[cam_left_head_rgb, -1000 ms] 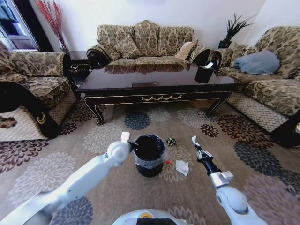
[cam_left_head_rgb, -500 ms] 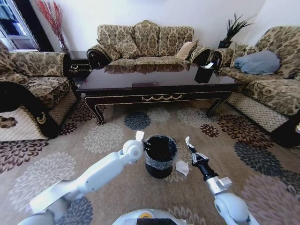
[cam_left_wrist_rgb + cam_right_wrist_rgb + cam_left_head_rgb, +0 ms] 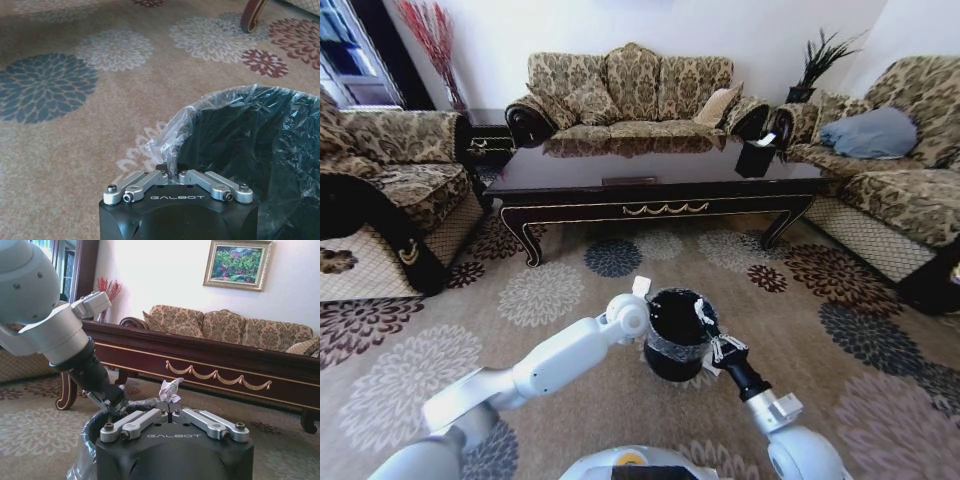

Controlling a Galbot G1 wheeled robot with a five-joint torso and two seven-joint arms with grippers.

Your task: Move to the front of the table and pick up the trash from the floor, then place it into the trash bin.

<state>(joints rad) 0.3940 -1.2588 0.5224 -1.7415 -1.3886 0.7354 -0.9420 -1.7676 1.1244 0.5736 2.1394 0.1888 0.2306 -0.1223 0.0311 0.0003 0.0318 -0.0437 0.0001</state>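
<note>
The black trash bin (image 3: 675,345) stands on the flowered floor (image 3: 550,290) in front of the long dark table (image 3: 650,170). My left gripper (image 3: 652,305) is shut on the bin's crinkled liner rim (image 3: 167,142), seen up close in the left wrist view with the left gripper (image 3: 172,172) pinching the plastic. My right gripper (image 3: 708,325) is shut on a piece of trash, a crumpled white paper (image 3: 701,310), held just above the bin's near right rim. In the right wrist view the paper (image 3: 170,389) sticks up from the right gripper (image 3: 170,412), with the left gripper (image 3: 109,396) on the bin (image 3: 92,432) just beyond.
Patterned sofas (image 3: 630,90) ring the table on three sides. A small black box (image 3: 756,155) sits on the table's right end. The table's gold-trimmed apron (image 3: 220,375) and curved legs (image 3: 530,245) stand close ahead. Open carpet lies left and right of the bin.
The left gripper has carried the bin to the right. The right gripper, with the white paper, has swung left from beside the bin to over its rim.
</note>
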